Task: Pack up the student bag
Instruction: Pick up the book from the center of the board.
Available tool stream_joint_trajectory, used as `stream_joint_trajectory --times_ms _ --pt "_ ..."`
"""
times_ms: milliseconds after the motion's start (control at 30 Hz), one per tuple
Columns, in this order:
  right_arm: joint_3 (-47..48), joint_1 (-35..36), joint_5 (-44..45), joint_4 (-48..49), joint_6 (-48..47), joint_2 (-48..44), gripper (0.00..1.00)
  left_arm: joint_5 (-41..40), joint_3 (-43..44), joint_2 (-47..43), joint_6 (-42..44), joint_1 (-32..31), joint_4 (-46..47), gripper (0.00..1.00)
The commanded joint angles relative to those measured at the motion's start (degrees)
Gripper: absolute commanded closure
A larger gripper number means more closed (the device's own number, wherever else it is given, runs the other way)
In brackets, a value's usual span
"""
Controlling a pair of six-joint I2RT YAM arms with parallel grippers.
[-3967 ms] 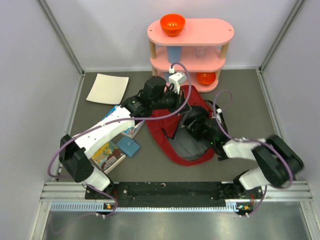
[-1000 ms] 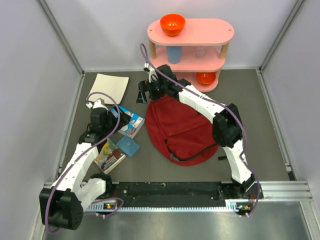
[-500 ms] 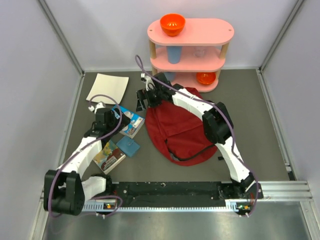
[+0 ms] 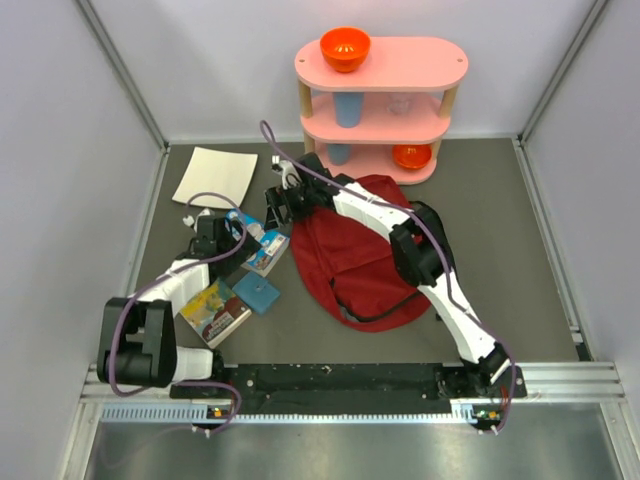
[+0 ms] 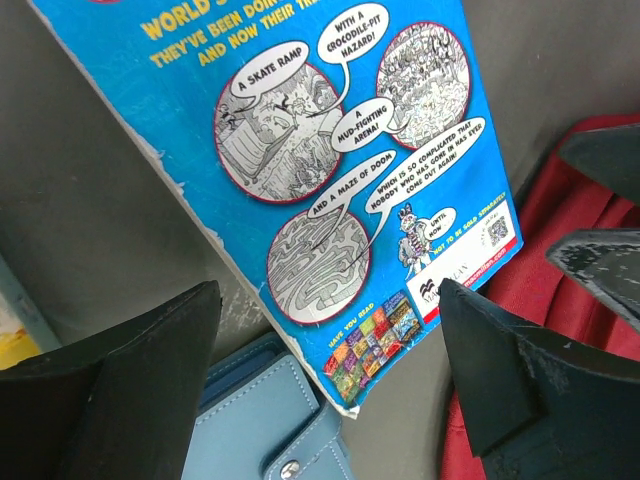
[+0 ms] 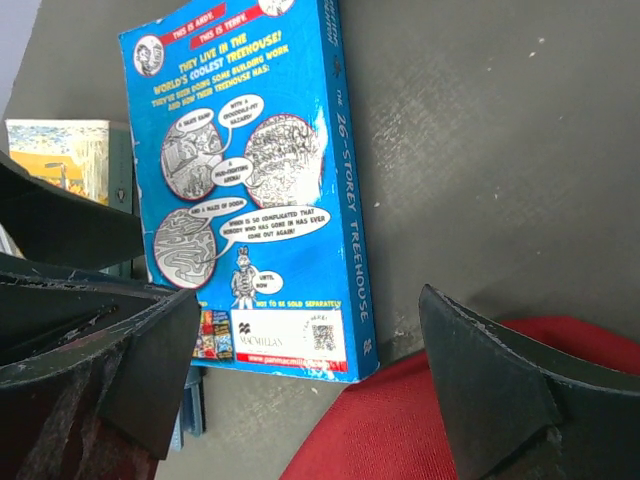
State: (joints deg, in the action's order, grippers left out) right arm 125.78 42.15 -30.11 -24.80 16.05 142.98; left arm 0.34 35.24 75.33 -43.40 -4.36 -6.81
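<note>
My left pincer (image 5: 325, 300) hovered spread over the glossy blue paperback book (image 5: 340, 150) — the dark-red fabric backpack (image 5: 535, 240) lay just rightward.

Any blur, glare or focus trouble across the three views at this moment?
Top external: evenly lit, sharp, no strong glare. Left wrist: print on the blue book crisp, left fingers dark with little detail. Right wrist: same book's spine title readable, right fingers equally dark.

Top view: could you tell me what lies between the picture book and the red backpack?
A blue wallet lies between the picture book and the backpack; the top view shows it.
</note>
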Motion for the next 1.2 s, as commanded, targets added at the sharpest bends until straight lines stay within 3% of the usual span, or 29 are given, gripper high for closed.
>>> stream_joint_trajectory --times_ms 0,333,500,767,867,967,1167 --pt "2.54 1.53 -0.83 0.45 -0.06 2.48 0.11 4.05 1.32 2.01 -0.63 0.58 6.46 0.08" --pt "3.77 1.53 -5.75 0.36 3.45 6.08 0.20 9.67 0.00 5.09 -1.25 1.63 13.04 0.26" --pt "2.37 1.53 -7.95 0.36 5.30 6.70 0.21 12.75 1.49 8.25 -0.55 1.81 13.31 0.24" --pt "0.53 1.44 -9.97 1.24 6.88 3.02 0.34 17.67 -1.49 5.10 -1.34 1.99 20.69 0.25" --pt "-0.53 1.18 -10.58 2.64 7.93 0.64 0.38 19.87 -1.32 3.95 -0.46 1.99 23.33 0.39" --pt "-1.76 -0.05 -14.87 6.76 11.70 -0.50 0.43 20.84 -1.32 3.77 -0.20 2.07 23.86 0.61" --pt "-8.86 -0.84 -17.96 11.86 15.58 -3.40 0.46 21.90 -1.93 3.16 -0.98 2.08 25.17 0.70"
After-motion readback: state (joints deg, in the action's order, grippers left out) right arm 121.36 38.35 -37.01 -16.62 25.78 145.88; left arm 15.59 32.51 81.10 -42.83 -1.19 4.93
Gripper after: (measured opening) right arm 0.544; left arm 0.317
